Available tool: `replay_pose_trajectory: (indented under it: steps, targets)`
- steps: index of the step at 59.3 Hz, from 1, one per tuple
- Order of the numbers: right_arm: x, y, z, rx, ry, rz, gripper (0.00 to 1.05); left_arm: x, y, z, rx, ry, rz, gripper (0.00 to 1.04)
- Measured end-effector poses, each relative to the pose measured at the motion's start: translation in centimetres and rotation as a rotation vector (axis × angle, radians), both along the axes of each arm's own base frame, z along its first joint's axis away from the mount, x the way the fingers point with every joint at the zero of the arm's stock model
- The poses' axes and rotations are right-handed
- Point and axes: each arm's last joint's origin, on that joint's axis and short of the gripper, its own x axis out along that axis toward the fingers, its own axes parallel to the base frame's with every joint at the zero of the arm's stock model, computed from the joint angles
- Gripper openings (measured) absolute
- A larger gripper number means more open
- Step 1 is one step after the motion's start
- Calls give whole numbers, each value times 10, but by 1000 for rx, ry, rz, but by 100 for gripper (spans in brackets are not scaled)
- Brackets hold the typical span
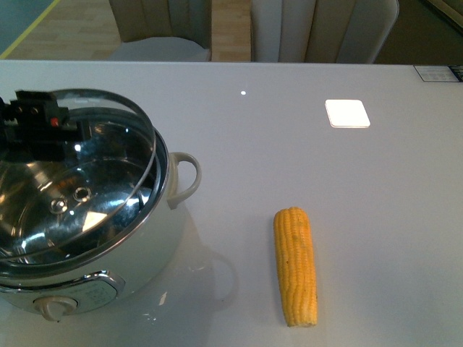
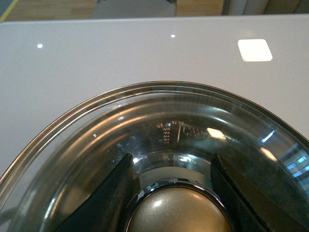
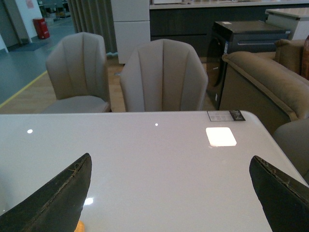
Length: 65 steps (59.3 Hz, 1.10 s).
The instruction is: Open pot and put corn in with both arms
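Observation:
The white pot (image 1: 148, 242) stands at the table's front left, its loop handle (image 1: 187, 176) towards the middle and its control knob (image 1: 57, 307) in front. The glass lid (image 1: 79, 191) sits tilted over the opening, far edge raised. My left arm (image 1: 36, 124) reaches in over it. In the left wrist view my left gripper (image 2: 171, 159) is shut on the lid's bronze knob (image 2: 178, 212), one finger on each side. The corn (image 1: 295, 266) lies on the table right of the pot. My right gripper (image 3: 170, 158) is open above bare table; a sliver of corn (image 3: 78, 226) shows by one finger.
The grey table (image 1: 325, 173) stretches right and back from the pot. A bright white square (image 1: 347, 113) shows on it at the back right, and a printed card (image 1: 438, 73) lies at the far right corner. Chairs (image 3: 163, 77) and a sofa (image 3: 260, 82) stand beyond the far edge.

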Motion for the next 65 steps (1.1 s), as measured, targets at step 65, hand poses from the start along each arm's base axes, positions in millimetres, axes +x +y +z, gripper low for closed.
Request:
replay_pose_trajectory:
  steps: [65]
  targets:
    - [0, 0, 0, 0, 0, 0, 96, -42, 225, -12, 28, -99, 566, 42]
